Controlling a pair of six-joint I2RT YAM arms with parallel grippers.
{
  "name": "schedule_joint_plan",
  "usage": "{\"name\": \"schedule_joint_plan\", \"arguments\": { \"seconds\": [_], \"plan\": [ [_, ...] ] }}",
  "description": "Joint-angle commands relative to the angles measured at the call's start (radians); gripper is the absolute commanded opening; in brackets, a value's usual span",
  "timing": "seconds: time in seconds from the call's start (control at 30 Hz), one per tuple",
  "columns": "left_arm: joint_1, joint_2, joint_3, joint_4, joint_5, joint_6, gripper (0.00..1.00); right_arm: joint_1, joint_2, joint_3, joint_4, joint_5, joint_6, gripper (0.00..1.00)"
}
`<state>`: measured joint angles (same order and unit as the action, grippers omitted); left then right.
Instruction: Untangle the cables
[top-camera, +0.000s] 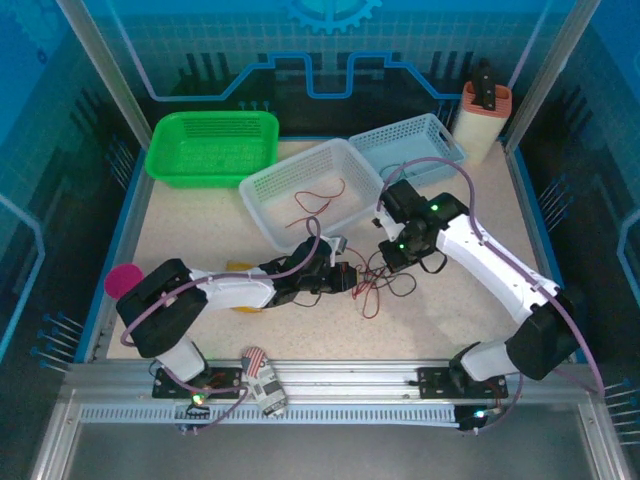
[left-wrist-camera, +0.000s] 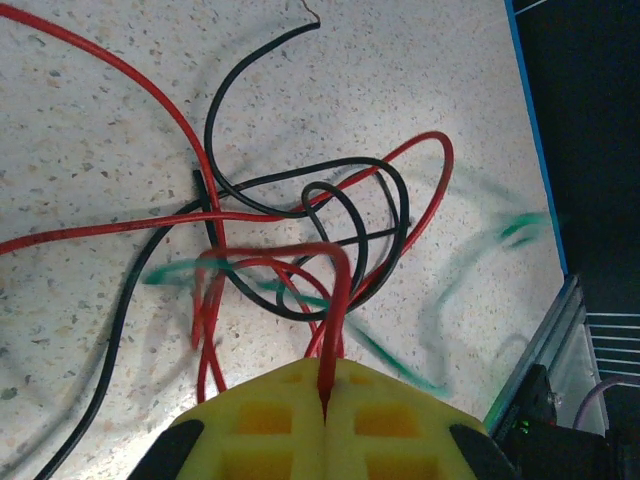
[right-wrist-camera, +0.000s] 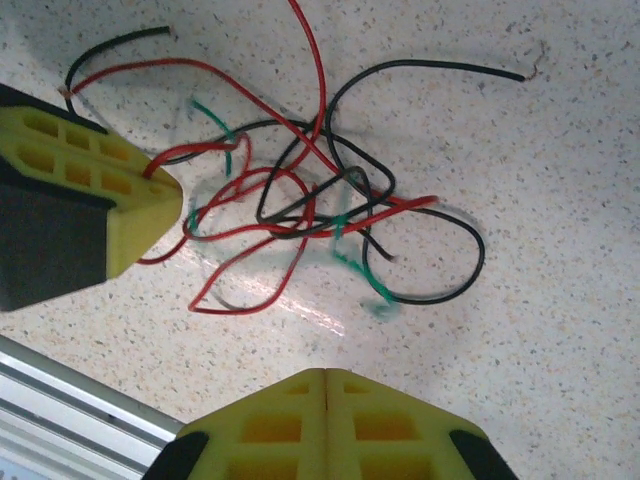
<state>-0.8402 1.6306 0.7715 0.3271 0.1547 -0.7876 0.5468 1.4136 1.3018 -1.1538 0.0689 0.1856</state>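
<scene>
Okay, separating: left gripper (left-wrist-camera: 325, 385) pinched red cable (left-wrist-camera: 340, 300), right gripper (right-wrist-camera: 327, 385) closed empty, tangle (right-wrist-camera: 325, 205) at its 12 o'clock; next move needed red pulled clear.

tangled cables (top-camera: 378, 288) between left claw (top-camera: 350, 277) and right claw (top-camera: 387, 262), white basket (top-camera: 263, 215) just behind, bare table (top-camera: 310, 335) nearer

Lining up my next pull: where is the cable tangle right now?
Top view: the cable tangle lies on the table between the left gripper, pinching its red strand, and the right gripper, just nearer than the white basket.
</scene>
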Motion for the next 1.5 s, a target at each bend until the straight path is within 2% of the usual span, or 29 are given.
{"name": "schedule_joint_plan", "arguments": {
  "seconds": [0.0, 0.33, 0.37, 0.43, 0.47, 0.53, 0.63, 0.7, 0.83, 1.13, 1.33, 1.47],
  "plan": [
    [0.007, 0.013, -0.012, -0.011, 0.001, -0.005, 0.0, -0.016, -0.033, 0.015, -0.053, -0.02, -0.018, 0.0],
    [0.026, 0.009, -0.022, -0.005, 0.039, 0.028, 0.0, -0.095, -0.097, 0.001, -0.025, -0.074, -0.016, 0.0],
    [0.026, 0.011, -0.017, -0.007, 0.044, 0.033, 0.0, -0.096, -0.093, -0.011, -0.009, -0.09, -0.008, 0.07],
    [0.026, 0.015, -0.012, -0.006, 0.05, 0.034, 0.0, -0.095, -0.081, -0.028, 0.026, -0.133, 0.01, 0.28],
    [0.025, 0.015, -0.011, -0.005, 0.052, 0.033, 0.0, -0.092, -0.075, -0.041, 0.052, -0.161, 0.019, 0.35],
    [0.025, 0.017, -0.013, -0.001, 0.054, 0.034, 0.0, -0.082, -0.06, -0.068, 0.092, -0.184, 0.039, 0.43],
    [0.026, 0.017, -0.017, 0.001, 0.055, 0.031, 0.0, -0.076, -0.039, -0.122, 0.146, -0.229, 0.093, 0.46],
    [0.026, 0.017, -0.02, 0.001, 0.057, 0.03, 0.0, -0.076, -0.039, -0.166, 0.181, -0.272, 0.125, 0.46],
    [0.026, 0.023, -0.02, 0.005, 0.064, 0.028, 0.0, -0.071, -0.048, -0.249, 0.207, -0.283, 0.143, 0.44],
    [0.026, 0.033, -0.016, 0.007, 0.071, 0.024, 0.0, -0.054, 0.028, -0.322, 0.301, -0.333, 0.164, 0.46],
    [0.026, 0.034, -0.015, 0.003, 0.067, 0.024, 0.0, -0.05, 0.095, -0.319, 0.342, -0.344, 0.163, 0.4],
    [0.026, 0.032, -0.015, -0.001, 0.065, 0.024, 0.0, -0.044, 0.112, -0.316, 0.35, -0.347, 0.157, 0.32]
  ]
}}
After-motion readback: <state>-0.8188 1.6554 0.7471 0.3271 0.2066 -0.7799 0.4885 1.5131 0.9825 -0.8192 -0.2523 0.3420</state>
